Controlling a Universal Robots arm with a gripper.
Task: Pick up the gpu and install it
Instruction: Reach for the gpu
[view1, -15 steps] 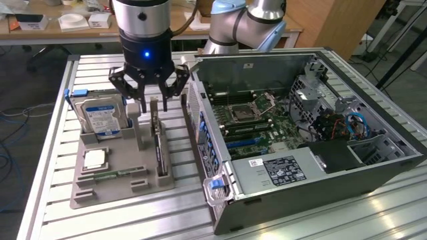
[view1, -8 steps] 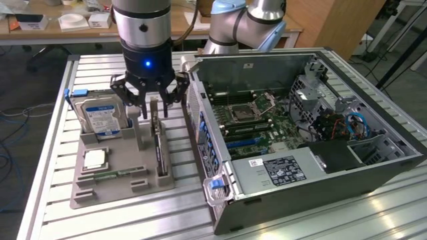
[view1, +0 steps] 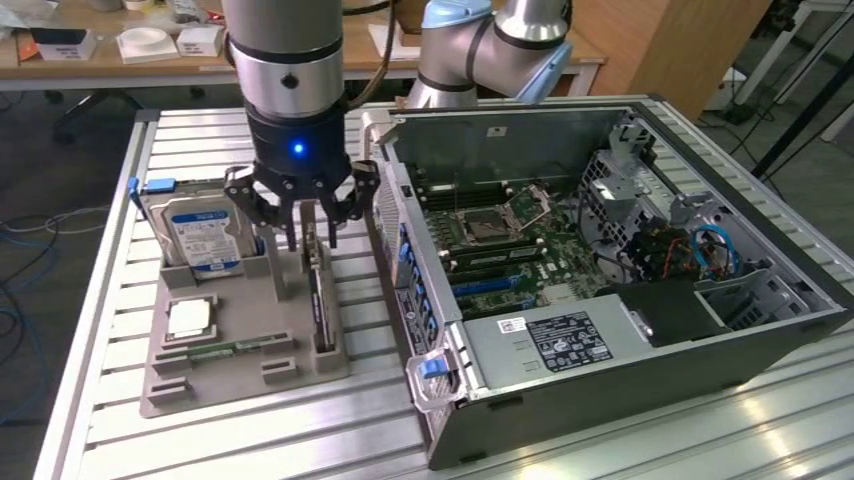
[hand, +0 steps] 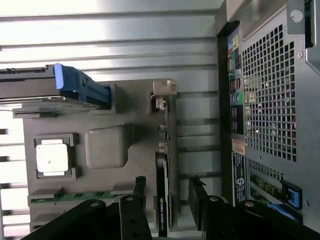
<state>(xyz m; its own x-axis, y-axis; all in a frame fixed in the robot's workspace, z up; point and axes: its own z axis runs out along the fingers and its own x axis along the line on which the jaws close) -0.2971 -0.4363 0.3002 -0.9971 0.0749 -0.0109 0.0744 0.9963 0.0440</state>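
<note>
Over the gpu (hand: 162, 205), arm (view1: 283, 70) points down; fingers (hand: 140, 189) astride.

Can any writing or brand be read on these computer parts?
No text can be read.
Blue-white label on the silver hard drive: blurred.
Black-and-white label on the grey power supply box: too small.
Stickers on the black computer case's rear panel: blurred.
Pale mark on the thin black-edged gpu: unreadable.

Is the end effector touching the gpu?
Apart. In the wrist view the end effector straddles the gpu, with a gap showing on each side.
</note>
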